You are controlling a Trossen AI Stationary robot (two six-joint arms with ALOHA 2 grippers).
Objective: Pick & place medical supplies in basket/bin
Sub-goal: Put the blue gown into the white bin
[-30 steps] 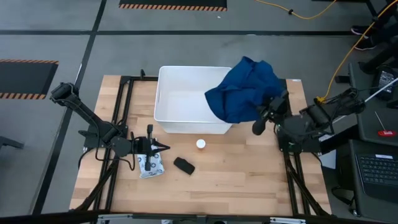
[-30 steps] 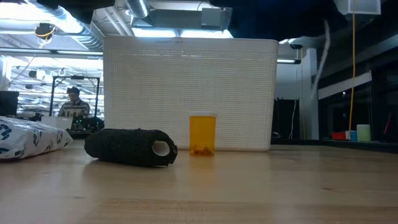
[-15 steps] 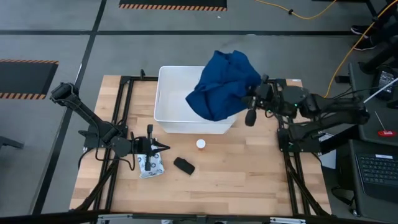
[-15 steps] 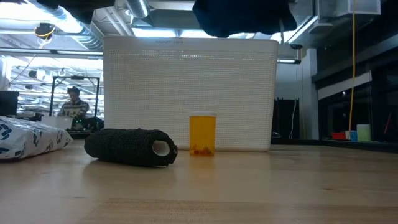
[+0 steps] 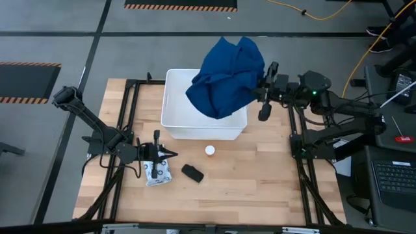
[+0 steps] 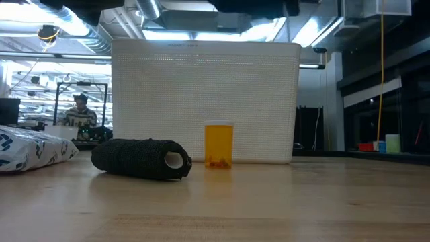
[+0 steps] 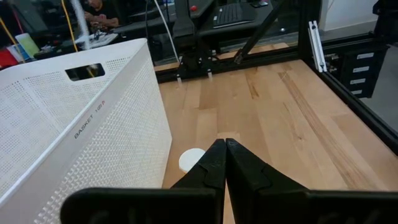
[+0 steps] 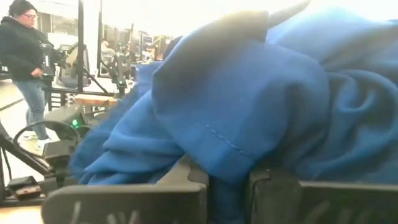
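The dark-blue cloth [image 5: 225, 77] hangs bunched above the right half of the white tub [image 5: 181, 107], and it fills the right wrist view [image 8: 261, 93]. My right gripper [image 5: 262, 96] sits at the cloth's right side, shut on it. My left gripper [image 5: 170, 154] is shut and touches nothing, well above the dotted white packet; its shut tips [image 7: 224, 154] point toward the bottle's white cap [image 7: 191, 160]. The dotted white packet [image 5: 158, 173], the black oblong [image 5: 192, 173] and the orange bottle [image 6: 218, 144] rest on the table in front of the tub. My right gripper pinches a fold of the dark-blue cloth [image 8: 227, 163] between its two fingers [image 8: 186, 180], coming roughly level from the table's right side. Several layers bunch over the fingers. The cloth is lifted off the table and hangs slack beside and below the gripper, over the tub.
The tub's tall front wall [image 6: 205, 101] stands right behind the bottle and the black oblong [image 6: 141, 159]. Bare wood lies toward the table's near and right sides [image 5: 260, 175]. People [image 8: 25, 50] stand in the room beyond the table.
My right gripper has risen and moved toward the far edge and to the left, carrying the cloth. The cloth, earlier at the tub's right end, now hangs higher and further over the tub. My left arm and the small things have kept still.
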